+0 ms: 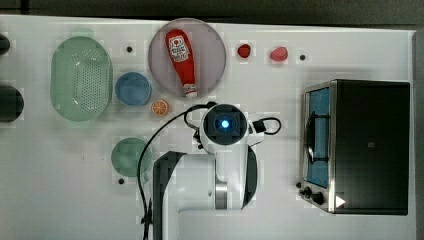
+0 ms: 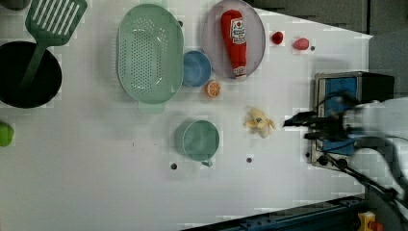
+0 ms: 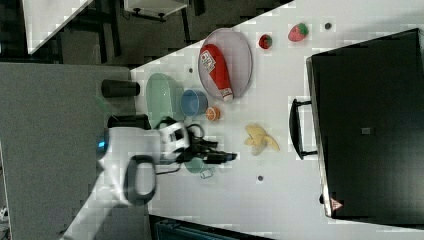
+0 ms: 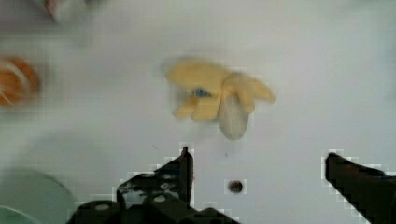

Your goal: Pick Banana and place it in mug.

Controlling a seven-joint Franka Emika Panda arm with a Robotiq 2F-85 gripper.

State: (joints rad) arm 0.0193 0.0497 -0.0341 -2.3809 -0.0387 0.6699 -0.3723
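The peeled yellow banana [image 2: 259,122] lies on the white table between the orange half and the toaster oven, also seen as banana [image 3: 260,137] and banana [image 4: 219,95]. My gripper [image 4: 259,161] hovers above the table just short of it, open, with nothing between its dark fingers [image 4: 184,165]. In the left view the gripper [image 2: 296,129] is to the right of the banana. The pale teal mug [image 2: 199,140] stands upright on the left view's left of the banana. It also appears as mug [image 1: 129,156], and my arm partly covers the mug [image 3: 196,165].
A green colander [image 2: 150,53], blue bowl [image 2: 196,68], orange half [image 2: 213,89] and ketchup bottle [image 2: 235,41] on a grey plate [image 2: 257,38] lie beyond the mug. The toaster oven [image 1: 357,145] stands on the top view's right. A black pan [image 2: 26,74] and green spatula [image 2: 50,19] are on the left view's left.
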